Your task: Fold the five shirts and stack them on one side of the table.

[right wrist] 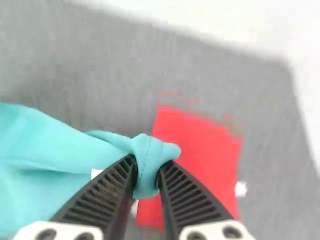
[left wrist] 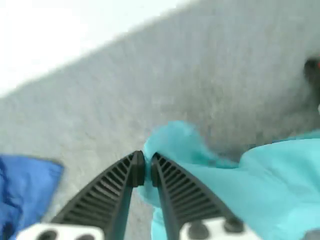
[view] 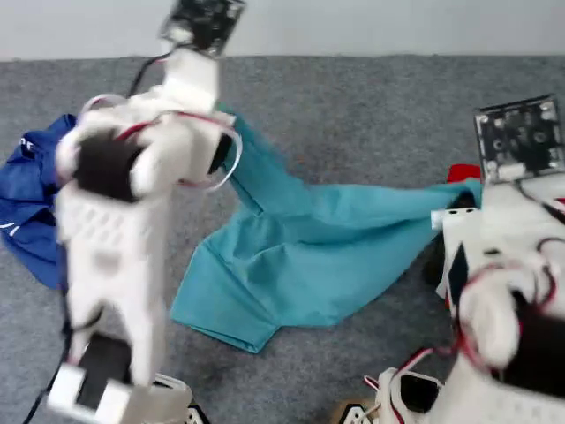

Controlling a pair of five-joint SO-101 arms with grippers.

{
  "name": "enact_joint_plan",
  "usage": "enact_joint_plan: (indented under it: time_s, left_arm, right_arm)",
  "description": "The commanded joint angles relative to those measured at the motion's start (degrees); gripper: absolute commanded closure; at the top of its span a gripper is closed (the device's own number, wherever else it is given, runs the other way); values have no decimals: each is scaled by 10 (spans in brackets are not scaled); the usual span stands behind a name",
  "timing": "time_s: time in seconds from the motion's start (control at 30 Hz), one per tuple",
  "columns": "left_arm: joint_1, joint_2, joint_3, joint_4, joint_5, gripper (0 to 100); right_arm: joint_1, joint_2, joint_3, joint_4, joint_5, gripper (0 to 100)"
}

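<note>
**Grey felt desk (view: 353,106), a teal shirt (view: 309,247) strung between the two arms**

High view: the shirt sags in creases between the arms, with a blue shirt (view: 31,194) heaped behind the left arm and a red shirt (view: 463,172) peeking out by the right one. Left wrist view: the left tool (left wrist: 144,170) is pressed together on a corner of teal cloth, which puffs out past its tips; the blue shirt lies off to its side. Right wrist view: the right tool (right wrist: 147,170) pinches a bunched teal edge, with the red shirt just beyond its tips. The spread looks half done. To do it well, draw the two pinches evenly apart, level and low, so the cloth lands flat before folding.
</note>
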Motion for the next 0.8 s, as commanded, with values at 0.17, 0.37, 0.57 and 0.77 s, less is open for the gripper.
enact_joint_plan:
  time_s: [0.17,0.37,0.57,0.77]
  left_arm:
    - [-4,-265,-3,-37,-4,988]
    - [-10,-343,-15,-100,-4,988]
    - [-11,-281,-174,-130,-4,988]
    - [-11,-210,-328,-173,-4,988]
  right_arm:
    - [-66,-7,-244,-11,-55,989]
    - [-72,-7,-371,-56,-96,989]
    - [-72,-7,-394,-65,-105,989]
    - [-72,-5,-394,-1,-105,989]
